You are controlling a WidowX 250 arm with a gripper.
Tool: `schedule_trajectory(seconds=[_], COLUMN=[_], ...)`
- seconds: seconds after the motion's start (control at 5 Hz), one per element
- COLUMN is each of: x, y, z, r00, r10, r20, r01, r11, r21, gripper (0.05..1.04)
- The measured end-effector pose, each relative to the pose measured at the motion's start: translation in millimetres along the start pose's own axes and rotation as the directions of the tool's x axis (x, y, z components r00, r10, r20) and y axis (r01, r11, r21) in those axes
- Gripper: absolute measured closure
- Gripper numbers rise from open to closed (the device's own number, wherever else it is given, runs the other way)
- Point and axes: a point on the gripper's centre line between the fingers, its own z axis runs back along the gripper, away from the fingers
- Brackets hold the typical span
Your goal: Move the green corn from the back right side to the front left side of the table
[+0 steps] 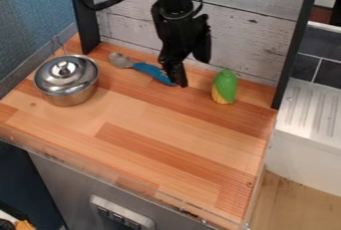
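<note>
Where my pincer (178,77) hangs, at the counter's (143,117) back by the tip of the spoon's (151,70) blue handle, I can't tell its opening, grip or contact. Green corn (225,87): back right, near the plank wall (246,30) and black post (293,40). From it, wood runs to my front edge, and leftward towards the lidded pot (67,80).

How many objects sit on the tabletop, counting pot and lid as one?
3: the lidded pot on the left, the blue-handled spoon near the back, and the green corn at the back right. Others could hide behind the gripper.
</note>
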Motion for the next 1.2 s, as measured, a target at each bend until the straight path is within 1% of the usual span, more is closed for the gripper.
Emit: schedule_trajectory(seconds=[0.2, 0.4, 0.6, 0.8, 1.0, 1.2], x=[-19.9, -29.2, -32.8, -38.3, -39.0, -40.4], y=[-7.9, -14.5, -22.5, -23.7, -24.7, -25.5], z=[-1.0, -11.7, -15.4, -24.8, -30.2, -33.9], r00=[0.999, 0.999, 0.998, 0.997, 0.997, 0.997], r10=[-0.047, -0.052, -0.058, -0.075, -0.073, -0.076], r20=[-0.005, -0.006, -0.003, 0.006, 0.016, 0.030], r01=[0.047, 0.052, 0.058, 0.075, 0.073, 0.076], r11=[0.999, 0.999, 0.998, 0.997, 0.997, 0.997], r21=[-0.003, -0.004, -0.012, 0.007, 0.006, 0.002], gripper=[0.082, 0.082, 0.082, 0.082, 0.137, 0.387])
